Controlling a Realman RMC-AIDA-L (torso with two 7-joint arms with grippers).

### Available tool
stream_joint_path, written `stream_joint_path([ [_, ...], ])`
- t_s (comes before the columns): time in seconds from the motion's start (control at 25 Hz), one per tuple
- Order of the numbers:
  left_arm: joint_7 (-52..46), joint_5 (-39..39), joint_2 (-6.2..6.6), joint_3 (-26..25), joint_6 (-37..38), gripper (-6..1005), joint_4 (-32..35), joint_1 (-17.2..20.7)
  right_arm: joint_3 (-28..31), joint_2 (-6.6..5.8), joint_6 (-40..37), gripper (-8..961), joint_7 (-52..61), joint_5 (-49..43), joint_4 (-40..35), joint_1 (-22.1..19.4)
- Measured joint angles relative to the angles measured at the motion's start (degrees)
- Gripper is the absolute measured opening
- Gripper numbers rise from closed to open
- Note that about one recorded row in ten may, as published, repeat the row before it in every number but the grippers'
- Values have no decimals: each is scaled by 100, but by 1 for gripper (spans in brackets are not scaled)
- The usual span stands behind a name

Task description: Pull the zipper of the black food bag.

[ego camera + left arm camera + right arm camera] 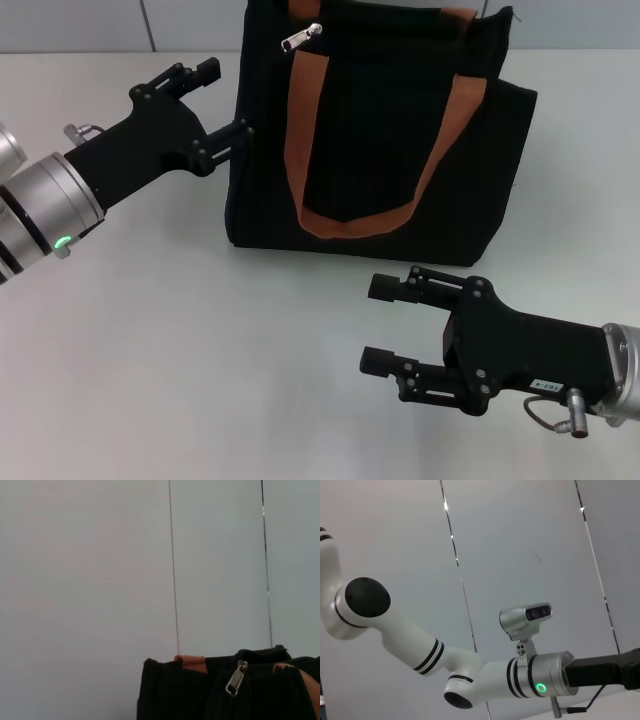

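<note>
The black food bag (380, 150) stands upright at the back middle of the table, with orange-brown loop handles (360, 215). The silvery zipper pull tab (300, 37) hangs at the bag's top edge near its left end; it also shows in the left wrist view (235, 679). My left gripper (225, 100) is open just left of the bag's left side, one finger close against the bag's side. My right gripper (385, 323) is open over the table in front of the bag, holding nothing.
The white table (200, 350) runs under both arms. A pale panelled wall (100, 570) stands behind the bag. The right wrist view shows my left arm (470, 675) against that wall.
</note>
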Motion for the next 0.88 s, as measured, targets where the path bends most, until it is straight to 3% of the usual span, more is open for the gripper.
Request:
stream_joint_path([
  [0.24, -3, -141, 33, -10, 351, 766, 75, 289, 94, 5, 6, 714, -2, 4, 54, -46],
  [0.44, 12, -714, 37, -9, 538, 762, 123, 620, 263, 7, 12, 714, -13, 6, 60, -111],
  [0.8, -25, -797, 63, 253, 439, 756, 154, 599, 376, 7, 43, 714, -63, 6, 142, -89],
  [0.88, 23, -719, 33, 931, -53, 755, 364, 475, 377, 7, 58, 713, -63, 7, 170, -87],
])
